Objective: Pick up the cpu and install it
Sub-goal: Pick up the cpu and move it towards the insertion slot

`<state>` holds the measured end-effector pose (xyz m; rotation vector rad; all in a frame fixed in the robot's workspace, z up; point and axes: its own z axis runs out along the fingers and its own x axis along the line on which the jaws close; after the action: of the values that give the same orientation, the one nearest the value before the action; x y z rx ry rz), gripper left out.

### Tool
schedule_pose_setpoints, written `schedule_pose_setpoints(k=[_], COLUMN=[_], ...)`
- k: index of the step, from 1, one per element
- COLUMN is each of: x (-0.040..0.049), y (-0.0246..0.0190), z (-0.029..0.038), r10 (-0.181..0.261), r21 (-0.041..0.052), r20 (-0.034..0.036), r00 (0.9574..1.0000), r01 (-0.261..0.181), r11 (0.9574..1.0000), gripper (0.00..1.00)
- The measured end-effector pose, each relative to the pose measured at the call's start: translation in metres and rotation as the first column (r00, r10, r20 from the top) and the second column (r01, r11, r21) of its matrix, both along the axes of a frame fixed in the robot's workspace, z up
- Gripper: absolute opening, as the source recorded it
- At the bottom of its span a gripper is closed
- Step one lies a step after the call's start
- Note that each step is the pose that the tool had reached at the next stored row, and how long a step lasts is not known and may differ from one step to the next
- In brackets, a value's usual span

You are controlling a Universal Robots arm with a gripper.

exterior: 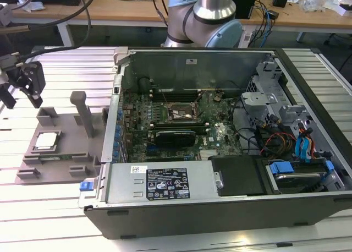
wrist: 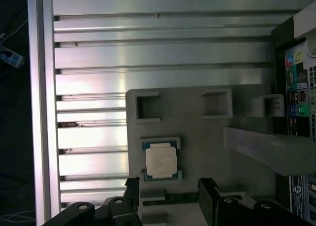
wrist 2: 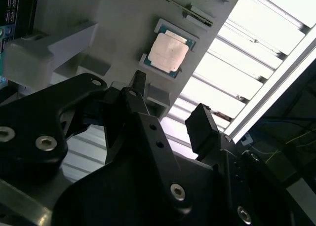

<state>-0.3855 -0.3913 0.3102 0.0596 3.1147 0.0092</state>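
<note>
The cpu [exterior: 45, 141], a small silver square chip, lies flat in a recess of the grey tray [exterior: 71, 158] at the exterior view's left. It is also seen as the cpu [wrist 2: 168, 52] in the second wrist view and the cpu [wrist: 161, 160] in the first wrist view. My gripper [exterior: 22, 98] hangs above the tray's far left side, off the chip and not touching it. Both wrist views show the gripper [wrist 2: 168, 105] [wrist: 169, 189] open, with two black fingers [wrist: 206, 186] spread apart and nothing between them. The black socket frame [exterior: 181, 113] sits on the motherboard inside the open computer case.
The open computer case [exterior: 220, 208] takes up the middle and the exterior view's right, with cables and drive bays [exterior: 297, 147] inside. Upright grey posts [exterior: 82, 111] rise from the tray beside the chip. Everything rests on a slatted aluminium table [exterior: 49, 219]. The arm's base [exterior: 212, 15] stands behind the case.
</note>
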Motion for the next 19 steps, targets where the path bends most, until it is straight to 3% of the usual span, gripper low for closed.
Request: schedule_pose_setpoints(k=[19], x=[0.0], y=[0.0], z=[-0.021], r10=[0.0], r21=[0.0], r20=[0.0], r00=[1.0], r01=[0.0], r11=[1.0], gripper=[0.6])
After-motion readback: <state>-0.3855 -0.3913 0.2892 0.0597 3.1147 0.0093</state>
